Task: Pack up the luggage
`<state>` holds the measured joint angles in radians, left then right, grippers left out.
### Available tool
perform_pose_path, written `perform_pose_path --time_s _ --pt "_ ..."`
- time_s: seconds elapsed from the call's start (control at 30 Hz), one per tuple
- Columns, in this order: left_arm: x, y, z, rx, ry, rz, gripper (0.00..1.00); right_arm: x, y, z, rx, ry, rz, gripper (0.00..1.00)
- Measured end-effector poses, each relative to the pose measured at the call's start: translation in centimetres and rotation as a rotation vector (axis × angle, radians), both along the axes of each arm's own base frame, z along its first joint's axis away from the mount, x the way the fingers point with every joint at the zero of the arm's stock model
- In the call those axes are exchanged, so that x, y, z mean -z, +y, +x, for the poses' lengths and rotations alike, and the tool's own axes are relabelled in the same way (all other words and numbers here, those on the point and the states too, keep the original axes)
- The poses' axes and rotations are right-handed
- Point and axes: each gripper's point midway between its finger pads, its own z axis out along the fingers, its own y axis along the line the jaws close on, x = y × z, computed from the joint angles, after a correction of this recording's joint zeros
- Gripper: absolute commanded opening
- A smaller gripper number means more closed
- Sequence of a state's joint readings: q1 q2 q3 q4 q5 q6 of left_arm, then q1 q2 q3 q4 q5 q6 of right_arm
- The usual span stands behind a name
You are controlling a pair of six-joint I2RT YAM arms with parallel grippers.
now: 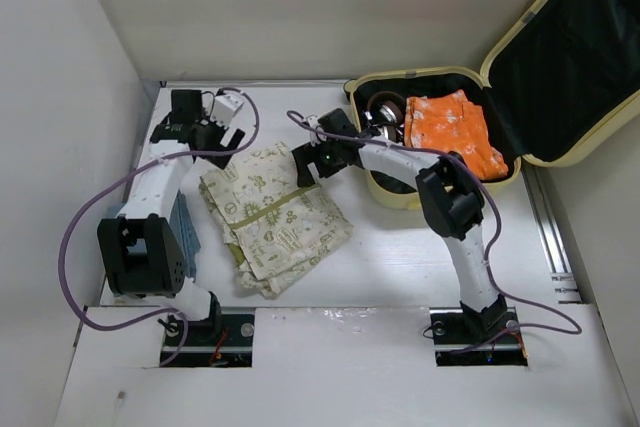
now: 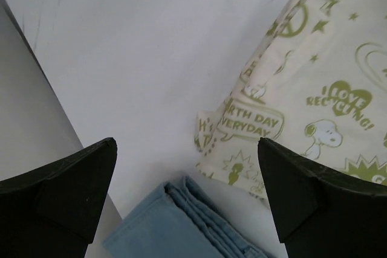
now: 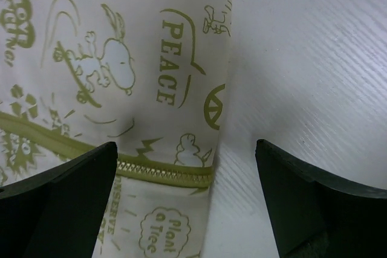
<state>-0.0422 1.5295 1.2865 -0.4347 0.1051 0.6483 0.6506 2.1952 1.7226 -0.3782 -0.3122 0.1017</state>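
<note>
Two arms reach out over the white table (image 1: 400, 267), and neither has hold of anything. The left gripper (image 2: 186, 146) hangs with its black fingers (image 2: 66, 185) spread wide; tabletop and some edges of cloth show between them. A folded piece of pale blue denim (image 2: 181, 225) lies low in the gap, and a cream cloth bag (image 2: 320, 107) printed with green cartoons and slogans lies off to the right. From above, the denim sits beside the left arm near the table's left edge, partly hidden by the arm. The cream bag spreads flat between the two arms. The right gripper (image 3: 186, 146) is likewise wide open and empty, poised over the bag's right-hand edge. Its left finger is above the printed cloth and an olive zipper (image 3: 163, 170), its right finger above bare table. Whether the fingertips touch the surface cannot be told. The luggage (image 1: 570, 57) sits at the far right corner of the table, a short way from the bag, with its pale yellow lid thrown open and leaning back against the right wall, black lining showing. An orange patterned garment (image 1: 452, 130) lies inside the lower shell. Beside it, to its left, is a dark rounded object (image 1: 385, 112) too unclear to name. The right arm's forearm crosses in front of the case's near rim.
</note>
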Motion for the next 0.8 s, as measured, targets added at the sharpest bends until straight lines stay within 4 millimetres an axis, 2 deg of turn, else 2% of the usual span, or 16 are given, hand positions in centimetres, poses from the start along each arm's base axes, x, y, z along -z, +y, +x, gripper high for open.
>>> perform_pose_path --time_s 0.1,0.17,0.27,0.33,0.4,0.43,0.47,0.53,0.57,0.63,0.67,0.73,0.8 --pt "1.4 2.1 -1.8 -0.076 0.080 -0.006 1.00 1.8 0.8 -0.1 0.000 0.023 -0.012 1.00" --pt "3.5 2.3 -3.6 -0.084 0.154 -0.006 1.00 1.4 1.4 0.0 0.000 0.017 0.002 1.00" --pt "7.6 1.9 -7.2 -0.085 0.298 -0.008 1.00 1.5 2.4 -0.8 -0.023 0.027 0.018 1.00" --pt "9.4 1.8 -9.3 -0.091 0.378 -0.009 1.00 1.5 3.5 -1.5 -0.055 0.032 0.041 0.97" --pt "10.6 1.8 -10.2 -0.104 0.419 -0.015 0.94 1.5 4.6 -2.5 -0.089 0.030 0.063 0.96" --pt "11.0 1.8 -10.2 -0.111 0.427 -0.017 0.81 1.5 5.1 -2.9 -0.106 0.027 0.074 0.92" --pt "11.5 1.8 -10.1 -0.121 0.434 -0.019 0.73 1.5 5.7 -3.4 -0.122 0.026 0.089 0.89" --pt "12.4 1.8 -9.7 -0.131 0.446 -0.025 0.61 1.6 6.6 -4.2 -0.146 0.028 0.115 0.81" --pt "12.9 1.7 -9.6 -0.134 0.455 -0.032 0.50 1.6 6.9 -4.6 -0.156 0.034 0.129 0.72" --pt "14.0 1.6 -9.4 -0.139 0.475 -0.046 0.44 1.8 7.3 -5.2 -0.171 0.049 0.152 0.53" --pt "14.5 1.5 -9.4 -0.138 0.485 -0.053 0.43 2.0 7.3 -5.5 -0.172 0.062 0.160 0.28" --pt "14.9 1.3 -9.3 -0.133 0.492 -0.066 0.42 2.4 7.2 -5.9 -0.175 0.089 0.178 0.00" --pt "14.9 1.0 -9.2 -0.126 0.487 -0.083 0.42 2.7 7.3 -6.5 -0.176 0.123 0.201 0.00"
